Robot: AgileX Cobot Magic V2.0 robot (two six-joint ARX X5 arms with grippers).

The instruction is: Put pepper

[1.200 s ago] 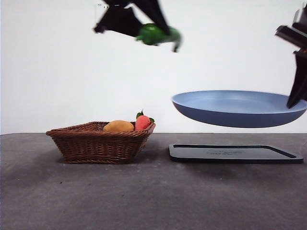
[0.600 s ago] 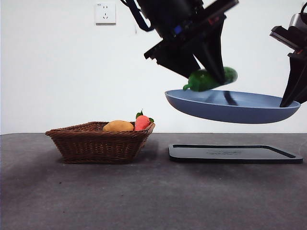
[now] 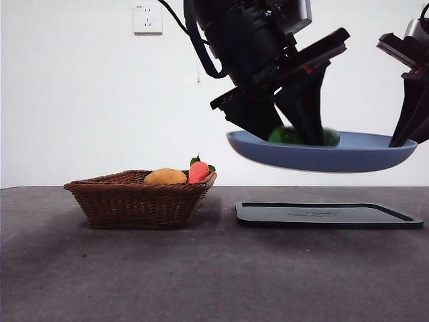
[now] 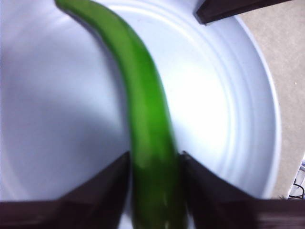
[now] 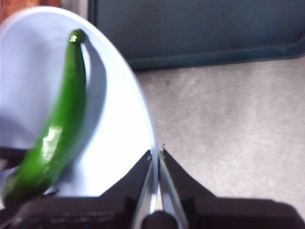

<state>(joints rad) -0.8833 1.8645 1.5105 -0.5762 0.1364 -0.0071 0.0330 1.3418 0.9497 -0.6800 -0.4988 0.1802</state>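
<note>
The pepper (image 4: 147,119) is long, glossy and green. My left gripper (image 4: 155,167) is opening around it, one jaw on each side. In the front view the left gripper (image 3: 295,131) reaches down into a blue plate (image 3: 322,155), and the pepper (image 3: 284,136) shows just over the rim, low inside the plate. My right gripper (image 5: 155,157) is shut on the plate's rim (image 5: 151,143) and holds the plate in the air above a black tray (image 3: 328,215). The right wrist view shows the pepper (image 5: 62,119) lying along the plate. The right gripper (image 3: 405,134) is at the plate's right edge.
A brown wicker basket (image 3: 141,201) stands on the table to the left. It holds a yellow-orange item (image 3: 165,176) and a red item with green leaves (image 3: 199,172). The black tray (image 5: 190,28) lies under the raised plate. A wall socket (image 3: 147,18) is behind.
My left gripper carried the pepper from high above the basket to the right and down into the plate. The plate dipped slightly and stays in the right gripper.
</note>
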